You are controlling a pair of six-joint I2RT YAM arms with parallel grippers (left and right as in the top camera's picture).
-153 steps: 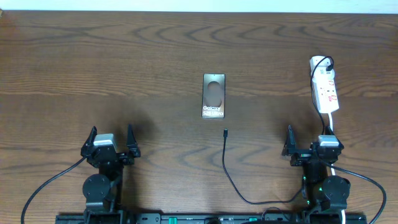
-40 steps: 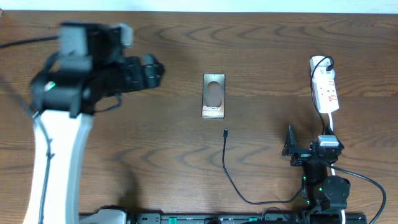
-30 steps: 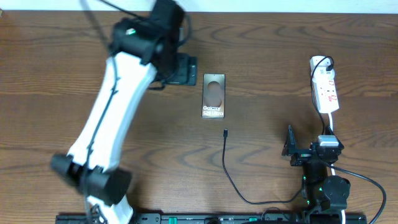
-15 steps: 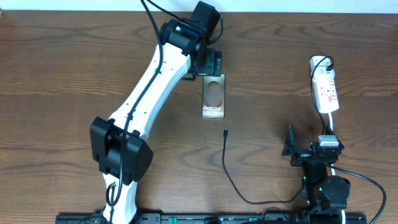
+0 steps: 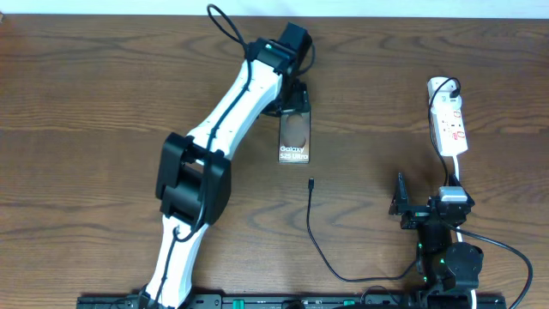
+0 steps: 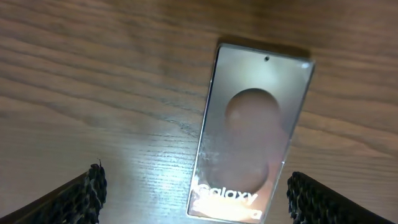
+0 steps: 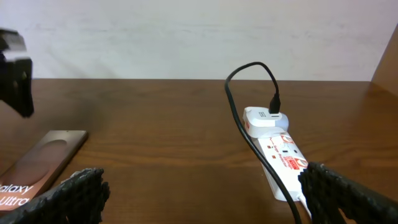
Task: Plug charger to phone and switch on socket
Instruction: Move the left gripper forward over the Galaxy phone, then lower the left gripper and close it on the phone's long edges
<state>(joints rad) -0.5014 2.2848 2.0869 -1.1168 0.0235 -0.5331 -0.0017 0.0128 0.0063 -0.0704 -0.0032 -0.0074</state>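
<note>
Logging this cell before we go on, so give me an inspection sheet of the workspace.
Surface: wooden table, brown grain.
Job's things: phone flat; charger tip lying short of it, unplugged; socket far right.
Clutter: nothing seen.
Grippers: left gripper over phone's top end, jaws open; right gripper parked, jaws open.
Cables: black plug seated in socket's end.
Surroundings: pale wall.

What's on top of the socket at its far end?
A white adapter sits on the socket's far end, with a black plug pushed into it. The outlet under the adapter is covered, so any switch there cannot be seen.
</note>
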